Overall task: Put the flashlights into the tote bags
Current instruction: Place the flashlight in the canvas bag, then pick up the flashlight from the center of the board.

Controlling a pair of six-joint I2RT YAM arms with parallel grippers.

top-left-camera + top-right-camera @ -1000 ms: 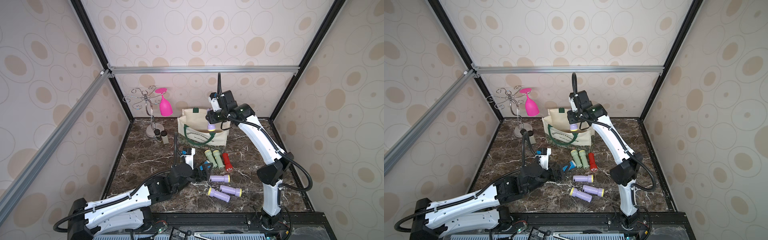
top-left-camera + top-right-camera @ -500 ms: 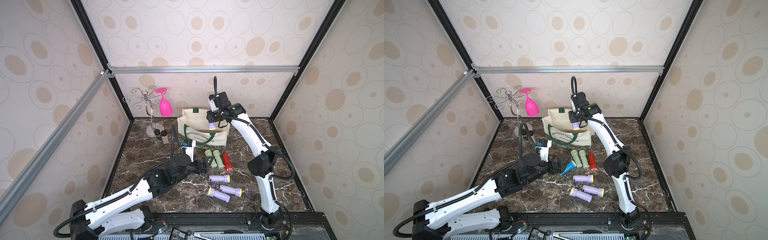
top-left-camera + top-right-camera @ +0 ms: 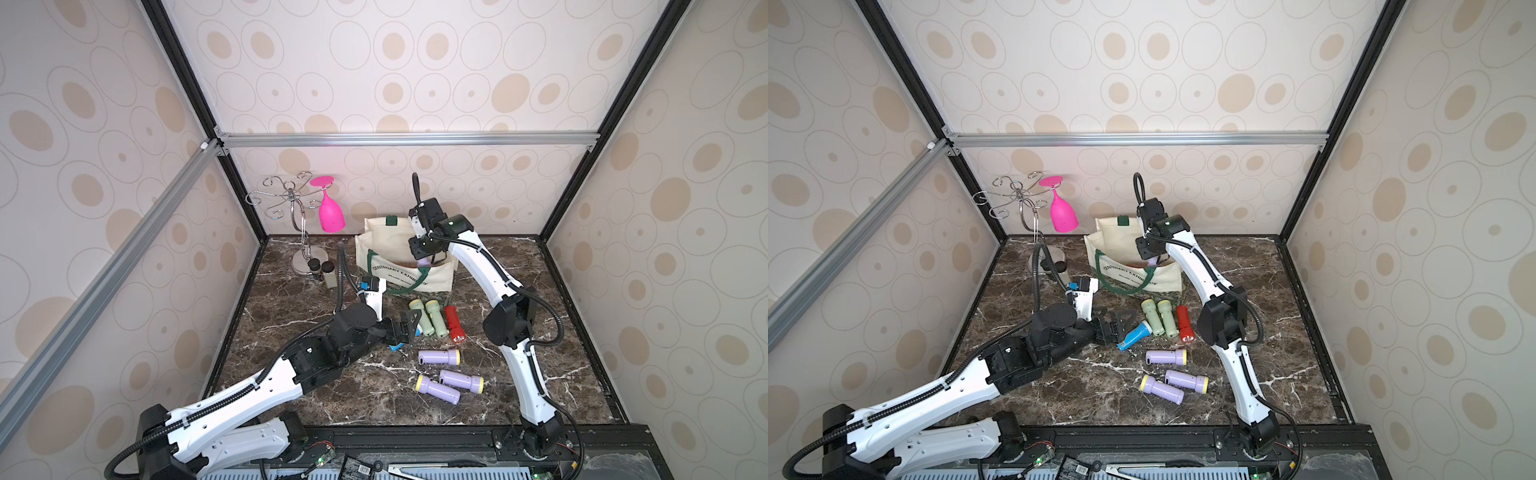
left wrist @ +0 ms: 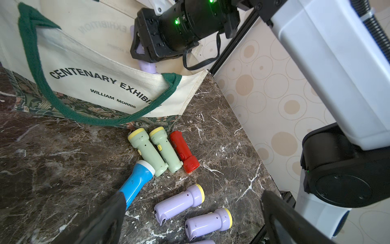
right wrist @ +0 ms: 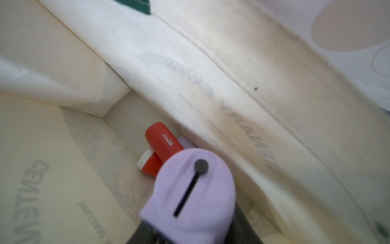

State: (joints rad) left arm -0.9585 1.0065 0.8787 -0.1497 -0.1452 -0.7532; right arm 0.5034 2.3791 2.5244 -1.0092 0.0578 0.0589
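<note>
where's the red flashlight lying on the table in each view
In a top view: red flashlight, just in front of the tote bag.
In a top view: same place.
Left wrist: centre, by the bag's base.
Right wrist: absent; a second red flashlight lies inside the bag.
Shared landmark: the tote bag.

Tote bag [image 4: 88,63] — cream canvas, dark green handles, green floral base band, black lettering. Blue flashlight [image 4: 137,179], white head; pale green flashlights [image 4: 147,151], yellow ends; red flashlight [image 4: 183,152]; lilac flashlight [image 5: 190,190], black slot; lilac flashlights [image 4: 179,203], yellow rings. Tabletop [image 4: 52,158] — dark brown marble, white veins.
</note>
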